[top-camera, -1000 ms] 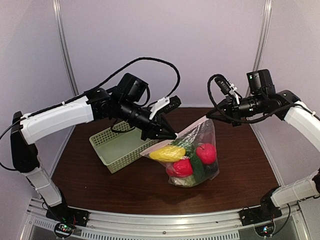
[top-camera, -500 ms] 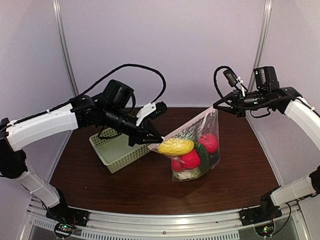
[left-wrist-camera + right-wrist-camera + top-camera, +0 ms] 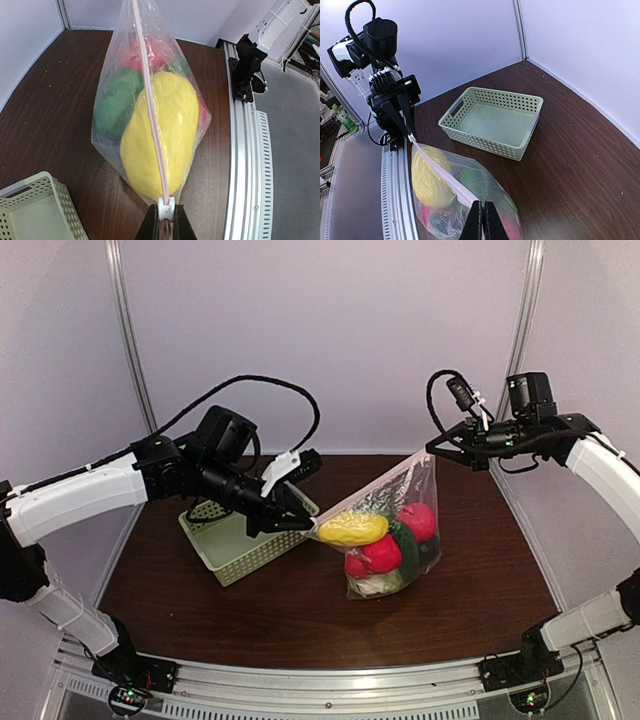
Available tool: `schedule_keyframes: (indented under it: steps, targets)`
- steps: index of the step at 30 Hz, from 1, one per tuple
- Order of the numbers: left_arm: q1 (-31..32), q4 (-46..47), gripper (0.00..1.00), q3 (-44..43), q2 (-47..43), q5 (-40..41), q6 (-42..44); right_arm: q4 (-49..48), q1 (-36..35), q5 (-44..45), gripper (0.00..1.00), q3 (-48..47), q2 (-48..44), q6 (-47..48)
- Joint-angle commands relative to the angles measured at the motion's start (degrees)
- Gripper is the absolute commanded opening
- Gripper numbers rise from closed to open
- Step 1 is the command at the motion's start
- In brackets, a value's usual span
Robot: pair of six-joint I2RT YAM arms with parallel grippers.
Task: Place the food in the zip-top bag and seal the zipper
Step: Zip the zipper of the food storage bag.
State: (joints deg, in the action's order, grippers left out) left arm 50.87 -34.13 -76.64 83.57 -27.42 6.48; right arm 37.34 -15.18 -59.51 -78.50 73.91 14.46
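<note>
My left fingers (image 3: 303, 526) and right fingers (image 3: 433, 451) each pinch one end of the zipper (image 3: 150, 110), the bag (image 3: 400, 502) of food (image 3: 352, 529) hangs between them over the table (image 3: 250, 610), and a slipping pinch could drop it.

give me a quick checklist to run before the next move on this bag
1. All the food is inside the zip-top bag; the basket holds nothing, and none shows loose on the table: ok.
2. The left gripper is shut on the white slider at one end of the zipper: ok.
3. The right gripper is shut on the zipper's other end: ok.
4. Zipper sealed end to end: the stretch in the left wrist view reads as one closed line, but the ends at the fingers are hidden: cannot tell.
5. Bag bottom resting on the table, so a release would not drop it: cannot tell.
</note>
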Motion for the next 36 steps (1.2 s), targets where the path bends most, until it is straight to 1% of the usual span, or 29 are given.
schedule_keyframes:
  steps: [1, 2, 4, 6, 7, 10, 14, 16, 18, 19, 21, 23, 24, 26, 27, 28, 29, 30, 31, 32, 33, 35, 36]
  targets:
    - [-1.0, -8.4, 0.30, 0.3, 0.3, 2.8, 0.1, -7.5, 2.8, 3.4, 0.00, -3.3, 1.5, -2.3]
    - [-1.0, -7.6, 0.48, -0.1, 0.5, 4.3, -0.3, -8.4, 2.7, 3.1, 0.00, -4.0, 2.3, -3.0]
    - [-1.0, -3.8, 0.71, -0.7, 0.2, 6.9, -0.8, -11.3, 2.7, 3.4, 0.00, -5.5, 4.1, -5.1]
    - [-1.0, 1.5, 0.93, -0.5, -0.8, 9.2, -2.6, -14.9, 2.7, 4.3, 0.00, -7.5, 6.2, -7.5]
    - [-1.0, 3.9, 0.97, -0.7, -1.3, 9.7, -3.1, -16.0, 2.7, 4.7, 0.00, -9.2, 7.6, -8.1]
    - [-1.0, 7.6, 0.98, -1.9, -2.1, 11.5, -4.5, -16.3, 2.6, 5.7, 0.00, -16.1, 12.0, -8.2]
    - [-1.0, 8.6, 0.98, -2.5, -3.2, 13.3, -6.0, -16.4, 2.5, 6.1, 0.00, -22.9, 16.0, -6.4]
    - [-1.1, 8.6, 0.98, -2.2, -4.5, 14.3, -6.3, -15.6, 2.3, 4.1, 0.00, -23.6, 16.6, -5.2]
    - [-1.0, 8.7, 0.98, -1.2, -6.4, 14.6, -6.3, -13.4, 1.4, 1.7, 0.00, -21.4, 15.8, -3.5]
    - [-1.0, 9.0, 0.98, -0.6, -7.4, 14.7, -6.3, -11.0, 0.5, 0.4, 0.00, -19.9, 15.1, -1.3]
    - [-1.0, 9.3, 0.98, 0.6, -9.3, 15.4, -6.3, -0.4, -2.9, 0.5, 0.00, -17.4, 13.1, 8.7]
    - [-1.1, 9.5, 0.98, 1.7, -10.9, 16.8, -6.3, 12.1, -8.2, 5.3, 0.00, -15.0, 11.2, 21.2]
    - [-1.0, 9.7, 0.98, 2.3, -11.6, 17.5, -6.3, 16.0, -11.1, 7.6, 0.00, -12.8, 10.2, 25.0]
    - [-1.0, 10.7, 0.98, 4.4, -12.8, 19.3, -8.5, 20.8, -16.3, 11.5, 0.00, -7.3, 7.7, 29.3]
    - [-1.0, 11.4, 0.98, 5.3, -13.3, 20.3, -9.1, 22.1, -18.5, 12.6, 0.10, -4.3, 6.4, 30.3]
    - [-1.1, 12.1, 0.98, 6.1, -13.6, 21.2, -9.5, 22.9, -19.9, 13.0, 0.25, -1.8, 4.9, 30.7]
    - [-1.1, 12.9, 0.98, 6.9, -13.8, 22.2, -9.8, 23.0, -20.4, 12.8, 0.36, -0.1, 3.3, 30.1]
    - [-1.2, 13.7, 0.98, 7.5, -13.9, 23.4, -9.9, 22.6, -20.3, 12.7, 0.45, 0.9, 0.7, 28.9]
    - [-1.3, 14.2, 0.98, 8.0, -13.9, 25.5, -10.2, 21.9, -19.9, 13.4, 0.49, 0.8, -0.7, 28.2]
    - [-1.4, 14.8, 0.98, 8.4, -14.0, 28.2, -10.3, 20.7, -19.0, 14.3, 0.56, 0.4, -2.7, 25.7]
    - [-1.6, 15.4, 0.98, 8.6, -14.1, 30.7, -10.3, 18.5, -17.5, 15.1, 0.65, -0.2, -4.8, 23.3]
    - [-1.6, 16.9, 0.98, 9.1, -14.2, 36.7, -10.9, 12.7, -13.0, 17.1, 0.77, -0.7, -8.4, 17.1]
    - [-1.6, 17.6, 0.98, 9.3, -14.1, 40.9, -11.8, 9.3, -11.0, 19.2, 0.80, -0.8, -9.4, 13.6]
